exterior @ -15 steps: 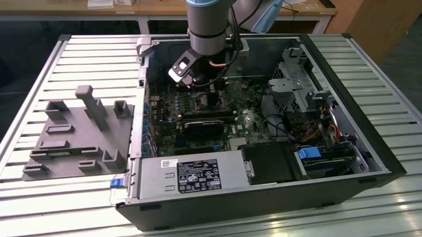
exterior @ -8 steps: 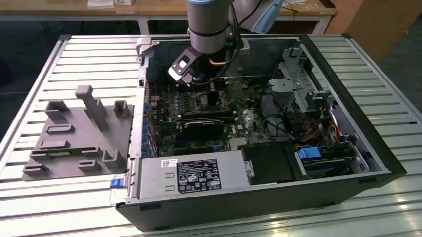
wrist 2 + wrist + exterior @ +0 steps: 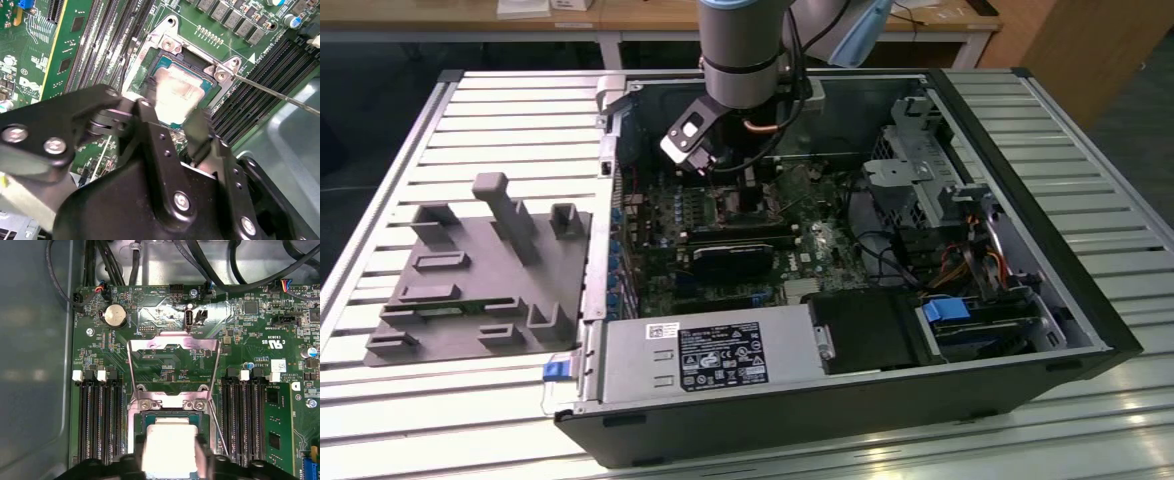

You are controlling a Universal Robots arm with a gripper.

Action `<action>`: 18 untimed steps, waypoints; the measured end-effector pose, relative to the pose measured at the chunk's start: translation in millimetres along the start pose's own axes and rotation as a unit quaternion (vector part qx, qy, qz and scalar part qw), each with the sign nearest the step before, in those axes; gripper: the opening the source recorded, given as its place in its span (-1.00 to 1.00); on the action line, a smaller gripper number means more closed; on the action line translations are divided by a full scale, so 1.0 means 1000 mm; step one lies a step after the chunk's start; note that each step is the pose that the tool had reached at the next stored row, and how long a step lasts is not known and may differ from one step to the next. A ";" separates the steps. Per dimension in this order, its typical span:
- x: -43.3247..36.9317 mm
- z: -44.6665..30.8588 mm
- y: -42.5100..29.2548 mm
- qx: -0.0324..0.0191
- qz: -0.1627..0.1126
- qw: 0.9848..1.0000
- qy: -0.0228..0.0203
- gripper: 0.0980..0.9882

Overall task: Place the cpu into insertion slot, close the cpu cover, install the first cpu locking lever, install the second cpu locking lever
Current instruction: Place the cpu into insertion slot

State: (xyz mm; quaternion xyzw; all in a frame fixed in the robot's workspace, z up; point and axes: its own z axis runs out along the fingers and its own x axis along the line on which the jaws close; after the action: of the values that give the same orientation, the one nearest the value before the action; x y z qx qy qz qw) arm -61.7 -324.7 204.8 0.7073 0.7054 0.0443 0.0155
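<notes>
The cpu (image 3: 169, 442) has a dull silver top and lies at the insertion slot (image 3: 192, 64), its green edge inside the black rim. My gripper (image 3: 169, 452) reaches down into the computer case (image 3: 1067, 300), and its two black fingers (image 3: 150, 120) stand at opposite sides of the chip. In the exterior view the gripper (image 3: 750, 190) hangs over the motherboard's middle. The cpu cover (image 3: 174, 344), a silver frame with a cut-out middle, stands swung open beyond the socket. A thin wire locking lever (image 3: 270, 90) sticks out to one side, unlatched; another lever (image 3: 218, 430) runs beside the socket.
Long black memory slots (image 3: 95, 425) flank the socket on both sides. A coin battery (image 3: 114, 316) and black cables (image 3: 115, 265) lie past the cover. In the exterior view a power supply (image 3: 707, 355) fills the case front, and a grey fixture (image 3: 480, 270) sits on the table at that view's left.
</notes>
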 end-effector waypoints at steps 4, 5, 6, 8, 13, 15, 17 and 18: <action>0.0000 0.0000 0.0000 0.000 0.000 1.000 0.000 -0.42; 0.0000 0.0000 0.0000 0.000 0.000 1.000 0.000 -0.55; 0.0000 0.0000 0.0000 0.000 0.000 1.000 0.000 -0.55; 0.0000 0.0000 0.0000 0.000 0.000 1.000 0.000 -0.81; 0.0000 0.0000 0.0000 0.000 0.000 1.000 0.000 -0.98; 0.0000 0.0000 0.0000 0.000 0.000 1.000 0.000 -0.98; 0.0000 0.0000 0.0000 0.000 0.000 1.000 0.000 -0.98; 0.0000 -0.0001 0.0000 0.000 0.000 1.000 0.000 -0.98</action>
State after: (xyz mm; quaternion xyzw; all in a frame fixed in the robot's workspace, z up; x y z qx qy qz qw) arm -61.7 -324.7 204.9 0.7073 0.7054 0.0442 0.0156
